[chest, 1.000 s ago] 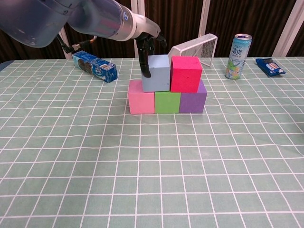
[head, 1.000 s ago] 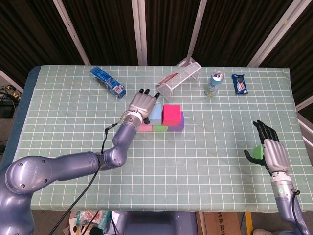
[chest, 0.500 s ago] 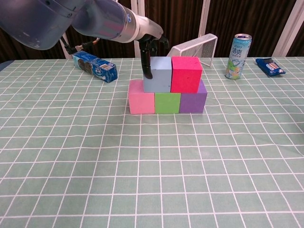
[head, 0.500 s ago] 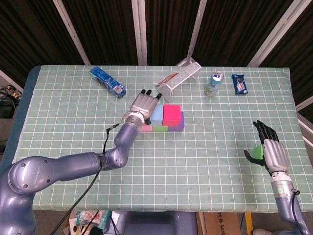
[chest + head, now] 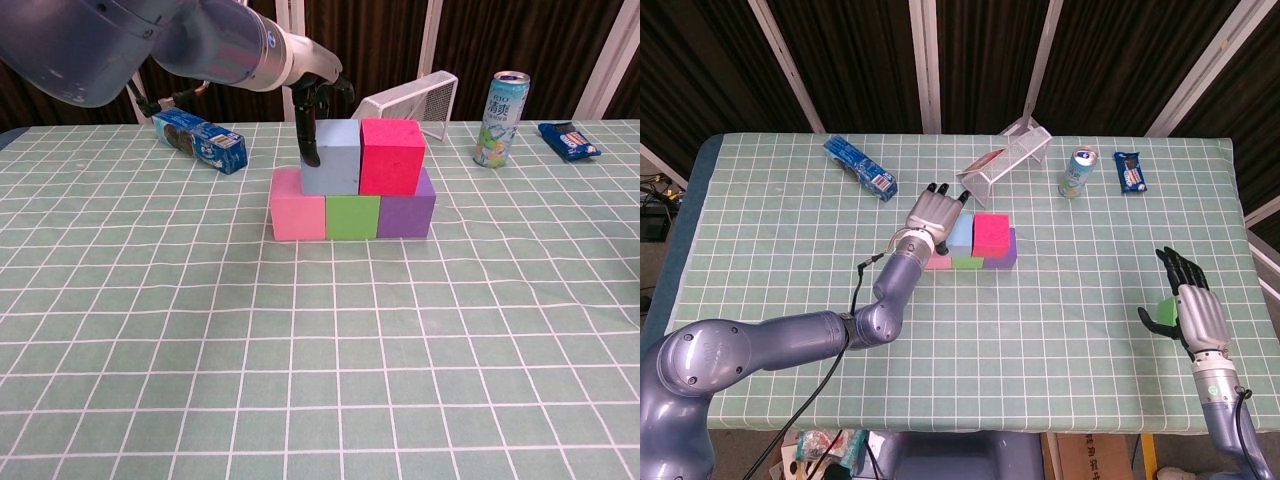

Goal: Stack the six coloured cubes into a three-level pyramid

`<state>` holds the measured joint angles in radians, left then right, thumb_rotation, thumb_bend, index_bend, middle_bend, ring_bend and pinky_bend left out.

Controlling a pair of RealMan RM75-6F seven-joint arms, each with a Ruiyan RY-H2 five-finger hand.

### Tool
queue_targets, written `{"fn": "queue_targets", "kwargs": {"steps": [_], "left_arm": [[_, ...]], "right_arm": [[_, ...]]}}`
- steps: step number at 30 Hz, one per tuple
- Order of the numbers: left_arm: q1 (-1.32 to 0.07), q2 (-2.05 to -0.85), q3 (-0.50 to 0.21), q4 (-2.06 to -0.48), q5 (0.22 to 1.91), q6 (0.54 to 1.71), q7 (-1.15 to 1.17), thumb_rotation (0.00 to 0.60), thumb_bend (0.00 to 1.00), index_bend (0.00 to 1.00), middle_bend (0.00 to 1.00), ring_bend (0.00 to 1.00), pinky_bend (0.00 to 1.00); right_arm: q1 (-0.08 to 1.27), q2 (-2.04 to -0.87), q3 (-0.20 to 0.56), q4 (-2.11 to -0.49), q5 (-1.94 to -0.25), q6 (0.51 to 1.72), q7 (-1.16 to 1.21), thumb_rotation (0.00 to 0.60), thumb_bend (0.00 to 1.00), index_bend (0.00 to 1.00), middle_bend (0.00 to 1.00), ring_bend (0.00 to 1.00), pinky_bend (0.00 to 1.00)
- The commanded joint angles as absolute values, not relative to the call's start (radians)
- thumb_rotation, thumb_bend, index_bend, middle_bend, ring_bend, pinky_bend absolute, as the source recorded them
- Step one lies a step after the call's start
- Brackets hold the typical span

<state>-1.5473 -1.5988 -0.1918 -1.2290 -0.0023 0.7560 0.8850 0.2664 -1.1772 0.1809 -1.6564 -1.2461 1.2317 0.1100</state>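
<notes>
Your left hand point(image 5: 312, 110) rests its fingers against the light blue cube point(image 5: 331, 156), squaring the second level over the pink cube point(image 5: 297, 217). Next comes the cap: the green cube point(image 5: 1166, 311), at four o'clock on the tabletop point(image 5: 760, 250), sits under your open right hand point(image 5: 1188, 305).
</notes>
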Motion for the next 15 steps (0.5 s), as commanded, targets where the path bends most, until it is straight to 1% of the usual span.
{"fn": "queue_targets", "kwargs": {"steps": [1,15], "left_arm": [[-1.547,-1.598,-0.193,-1.231,-0.002,0.757,0.885,0.6,0.28,0.01,0.34,0.06,0.1],[-1.542,-1.6,-0.201,-1.232,0.006,0.761,0.877,0.6,0.28,0.01,0.34,0.06,0.1]], "right_arm": [[0.266,-1.177,0.181,-1.657,-1.246,1.232,0.111,0.6,0.35,0.0,0.0,0.0,0.0],[0.266,-1.177,0.178,-1.66,-1.247,1.228,0.109,0.6,0.35,0.0,0.0,0.0,0.0]]}}
